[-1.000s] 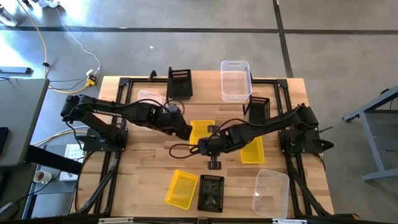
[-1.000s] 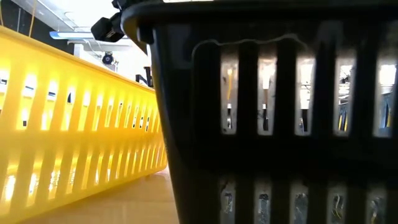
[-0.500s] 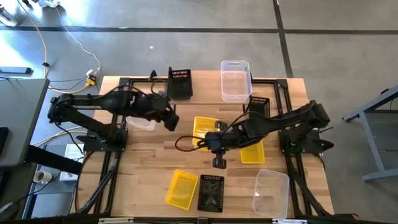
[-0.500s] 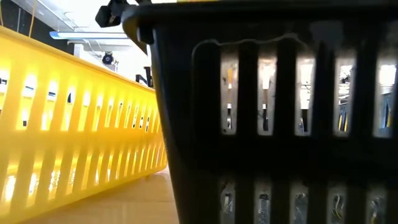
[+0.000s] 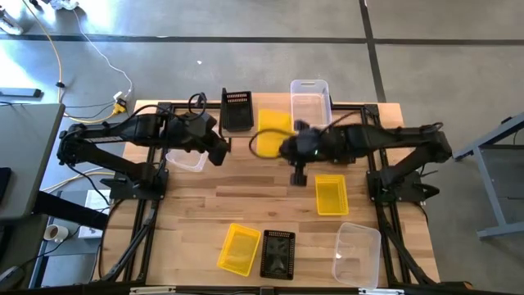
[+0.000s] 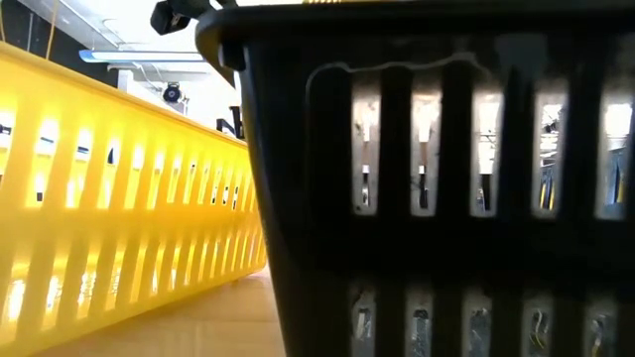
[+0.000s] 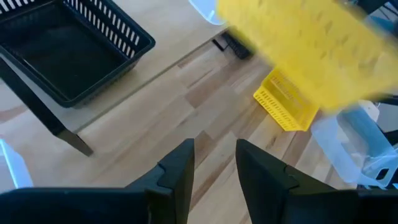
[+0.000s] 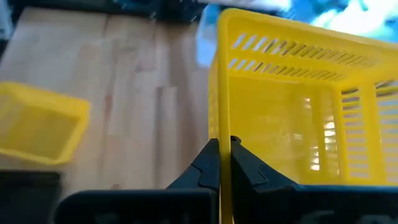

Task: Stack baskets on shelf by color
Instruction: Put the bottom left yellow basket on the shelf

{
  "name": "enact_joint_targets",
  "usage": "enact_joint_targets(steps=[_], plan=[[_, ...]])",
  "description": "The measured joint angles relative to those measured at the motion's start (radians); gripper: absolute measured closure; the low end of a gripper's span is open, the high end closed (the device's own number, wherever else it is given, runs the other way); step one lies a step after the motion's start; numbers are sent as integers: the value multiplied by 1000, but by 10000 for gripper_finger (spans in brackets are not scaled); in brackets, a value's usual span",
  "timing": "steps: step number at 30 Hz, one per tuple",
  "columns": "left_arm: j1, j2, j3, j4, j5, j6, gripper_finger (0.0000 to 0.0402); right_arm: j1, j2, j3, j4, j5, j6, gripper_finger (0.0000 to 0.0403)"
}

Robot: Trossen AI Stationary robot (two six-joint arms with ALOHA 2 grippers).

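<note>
Working from the biggest thing down, we start with the wooden worktop [image 5: 205, 213], then the shelf [image 5: 270, 105] along its far edge, where a black mesh basket [image 5: 237, 110] and a clear basket [image 5: 310, 105] already sit with a gap between them.

Our right end effector [image 8: 224, 163] is clenched on one wall of a yellow basket [image 5: 273, 131], pinching the thin rim between its fingers and carrying the basket tilted in the air just in front of that gap. We judge the basket light and fairly stiff, but its slotted plastic wall is thin and smooth, so a one-wall pinch lets it swing and could slip; holding mid-wall, close to the rim, looks the soundest grip.

Our left end effector [image 7: 214, 165] hangs released, fingers apart and holding nothing, over the left side of the worktop near the black mesh basket.

Other baskets lie loose on the worktop: a second yellow basket [image 5: 331, 195] right of centre, a third yellow basket [image 5: 239, 248] and another black basket [image 5: 277, 254] near the front edge, and a clear basket at the front right [image 5: 357, 252].

The carried basket looks bright yellow, rectangular, open-topped, with rows of narrow slots along its sides.
</note>
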State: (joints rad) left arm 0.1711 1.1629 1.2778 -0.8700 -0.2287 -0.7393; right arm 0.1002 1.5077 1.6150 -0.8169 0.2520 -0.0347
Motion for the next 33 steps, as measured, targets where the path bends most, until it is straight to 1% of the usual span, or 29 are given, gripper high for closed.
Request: enact_joint_targets(steps=[6,12,16,24,33], plan=[[0,0,0,0,0,1,294,-113,-25,0,67,-20,-216,403],[0,0,0,0,1,1,294,-212,4,0,63,-29,-318,403],[0,0,0,0,1,0,294,-267,53,0,38,-85,-341,403],[0,0,0,0,1,0,294,-328,158,0,-14,-115,-351,403],[0,0,0,0,1,-1,294,-367,230,0,-19,-118,-392,403]])
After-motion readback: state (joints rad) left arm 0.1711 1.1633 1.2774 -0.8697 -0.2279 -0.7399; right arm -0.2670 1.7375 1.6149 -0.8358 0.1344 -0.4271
